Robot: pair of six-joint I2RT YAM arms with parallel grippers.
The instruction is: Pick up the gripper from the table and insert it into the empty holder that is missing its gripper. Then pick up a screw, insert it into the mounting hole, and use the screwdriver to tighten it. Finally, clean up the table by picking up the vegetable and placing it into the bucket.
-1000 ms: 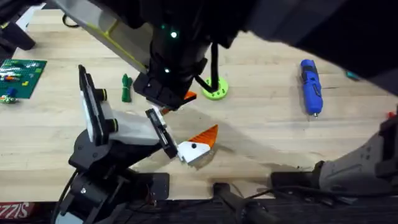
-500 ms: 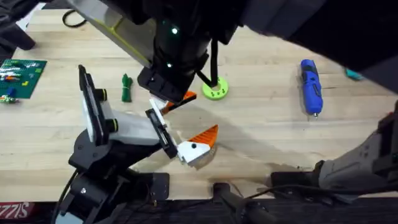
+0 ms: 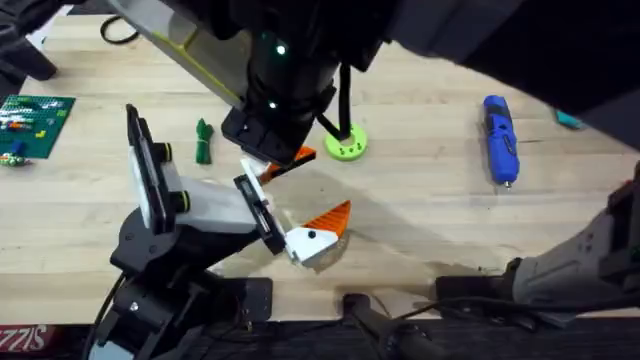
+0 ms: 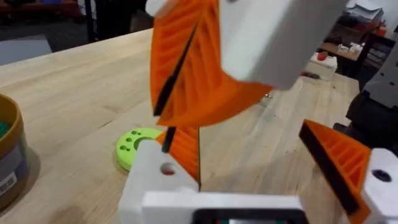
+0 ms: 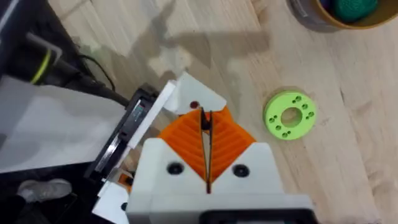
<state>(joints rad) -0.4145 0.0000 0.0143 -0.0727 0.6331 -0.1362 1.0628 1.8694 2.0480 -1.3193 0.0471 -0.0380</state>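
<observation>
My left arm's hand is the holder [image 3: 205, 208], a white body with a black rail plate. One orange-tipped finger [image 3: 318, 232] sits on the rail. My right gripper [image 3: 272, 158] reaches across and is shut on nothing beside the gripper [image 5: 193, 101], a white block with an orange wedge, pressed against the rail's free end [image 5: 134, 121]. In the left wrist view that block [image 4: 163, 180] stands far from the mounted finger [image 4: 342, 163]. The blue screwdriver [image 3: 500, 138] lies at the right. The dark green vegetable [image 3: 203, 140] lies left of the arms. The bucket [image 5: 339, 14] is close by. No screw can be made out.
A lime green holed disc [image 3: 346, 145] lies just to the right of the right gripper, also seen as the disc [image 5: 289, 115] near the bucket [image 4: 9, 155]. A green circuit board [image 3: 32, 122] rests at the far left. The right arm hangs large and dark over the table's back.
The right gripper edged slightly away from the holder's rail, then held still. The left arm has not moved.
</observation>
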